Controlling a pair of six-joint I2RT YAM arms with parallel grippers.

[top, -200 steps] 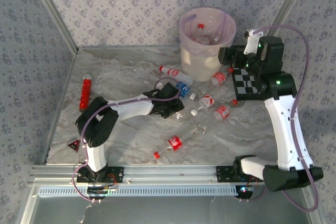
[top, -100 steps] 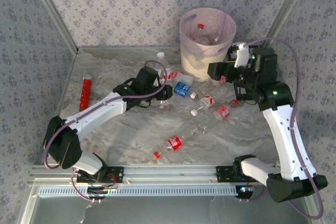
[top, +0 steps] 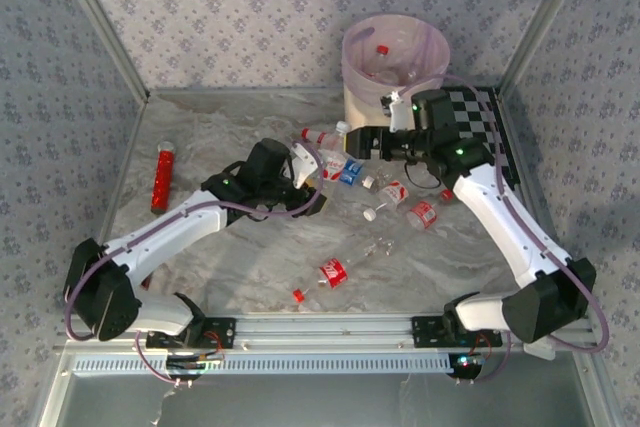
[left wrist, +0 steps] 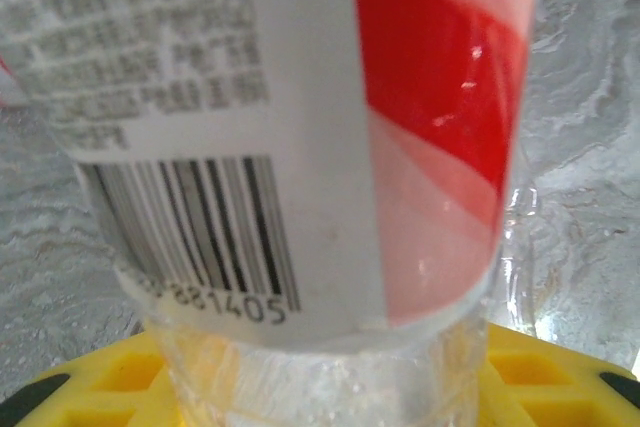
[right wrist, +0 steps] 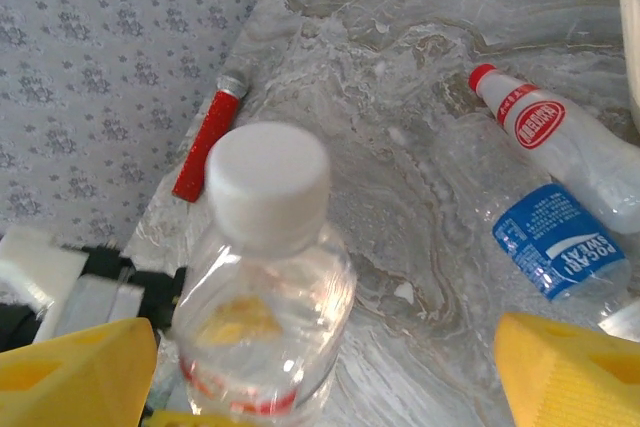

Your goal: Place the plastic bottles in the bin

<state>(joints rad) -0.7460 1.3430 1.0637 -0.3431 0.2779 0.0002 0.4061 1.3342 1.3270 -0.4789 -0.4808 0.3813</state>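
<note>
Left pincer (left wrist: 320, 392) first: on its wrist camera the yellow pads sit closed against the base of a clear bottle (left wrist: 300, 147). Its red-and-white label and barcode are right up at the lens, so I read it as gripped.

On the right wrist camera that bottle stands upright, white cap on top, just ahead of my right pincer (right wrist: 322, 337), whose jaws stand wide with nothing in them. I judge the upright hold is meant to offer it across. Beyond it on the worktop (right wrist: 420, 77) lie a red-capped bottle (right wrist: 550, 132), a blue-labelled bottle (right wrist: 560, 247) and the red tube (right wrist: 205, 142).

From above, the bin (top: 372, 112) stands close behind the right pincer and farther from the left one, which would explain a handover.
</note>
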